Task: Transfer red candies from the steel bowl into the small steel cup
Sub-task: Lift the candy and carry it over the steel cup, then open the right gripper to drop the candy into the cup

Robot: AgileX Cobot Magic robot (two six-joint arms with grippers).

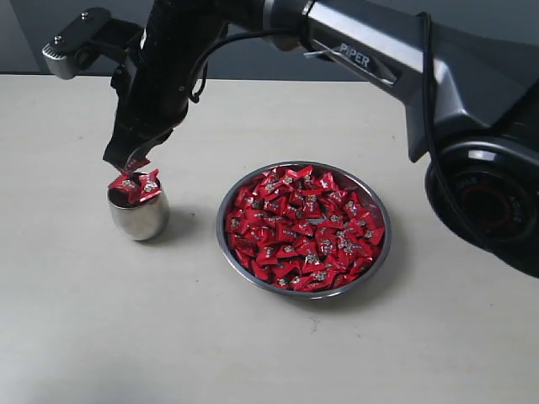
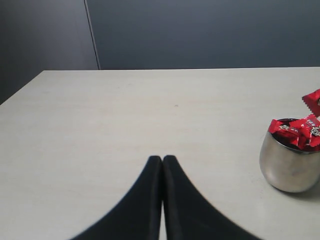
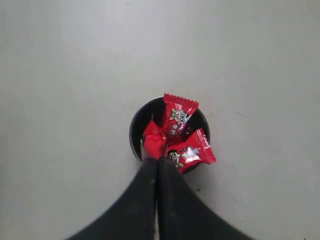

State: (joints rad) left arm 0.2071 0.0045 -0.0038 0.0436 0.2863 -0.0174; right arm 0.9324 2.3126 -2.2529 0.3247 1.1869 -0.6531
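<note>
The right claw [image 3: 158,159] was clenched on one red candy [image 3: 153,142], poised directly above the small steel cup [image 1: 139,217], where two others showed at the mouth. The drop lay straight down. Farther right on the tabletop [image 1: 84,337] sat the steel bowl [image 1: 221,229], heaped with red candies [image 1: 303,227]. The left claw [image 2: 163,160] was pinched shut, empty.

**Surface finishes on the worktop**

Red candies [image 1: 303,227] — glossy, crinkled foil wrappers catching bright glints. Steel bowl [image 1: 221,231]: grey metal with a thin, shiny rim. Small steel cup [image 1: 139,220]: polished metal, mirror-smooth, with soft reflections on its wall. Table [image 1: 84,337]: pale, smooth, matt top. Right gripper [image 3: 158,161] — matt black fingers, smooth-faced. Arm housing [image 1: 379,59]: grey, satin sheen.
</note>
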